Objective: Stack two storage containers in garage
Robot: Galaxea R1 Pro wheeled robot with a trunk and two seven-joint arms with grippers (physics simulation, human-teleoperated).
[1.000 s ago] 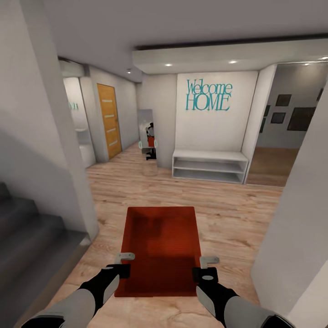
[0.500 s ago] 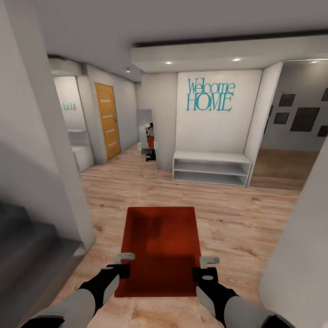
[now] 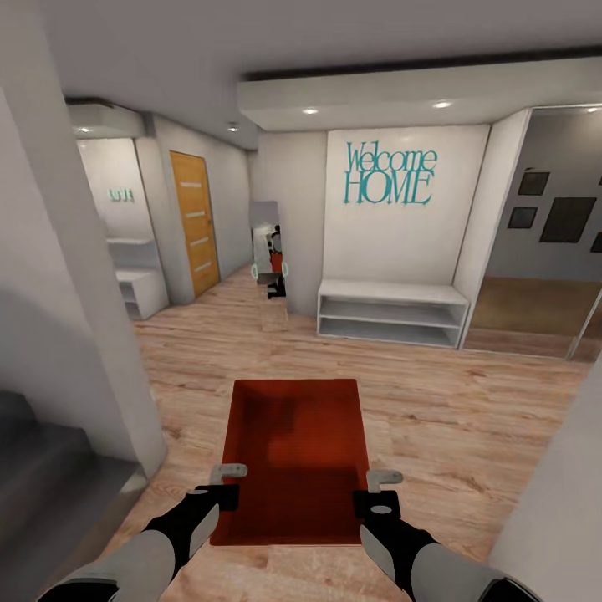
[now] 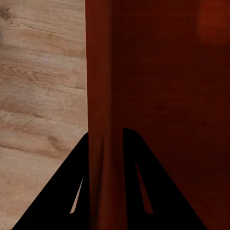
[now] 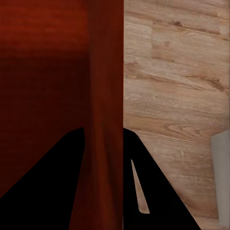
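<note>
Light wood-plank flooring (image 3: 435,401) runs ahead of us through a hallway with white walls. On the far wall we read teal lettering (image 3: 390,174), "Welcome HOME", above a low white open shelf unit (image 3: 391,311). To its left a tall narrow mirror (image 3: 268,266) leans upright, and further left stands an orange-wood door (image 3: 194,221). Dark grey stairs (image 3: 42,468) sit at the left edge, behind a white wall corner.

We hold one storage container (image 3: 295,456), orange-red and open-topped, out in front of the trunk above the floor, long axis pointing away from us. We see only this one bin.

Left gripper (image 3: 224,483): at the container's left long wall, near the end closest to us. In the left wrist view, the two dark fingers (image 4: 72,191) sit on either side of the upright red wall (image 4: 103,120), one inside the bin and one outside, closed against it.

Right gripper (image 3: 378,488): at the right long wall, level with the left gripper across the bin. In the right wrist view, its fingers (image 5: 153,191) likewise straddle the wall (image 5: 106,96) and clamp it, with plank floor on the outer side.

The bin thus hangs between both grippers, its far end unsupported.
</note>
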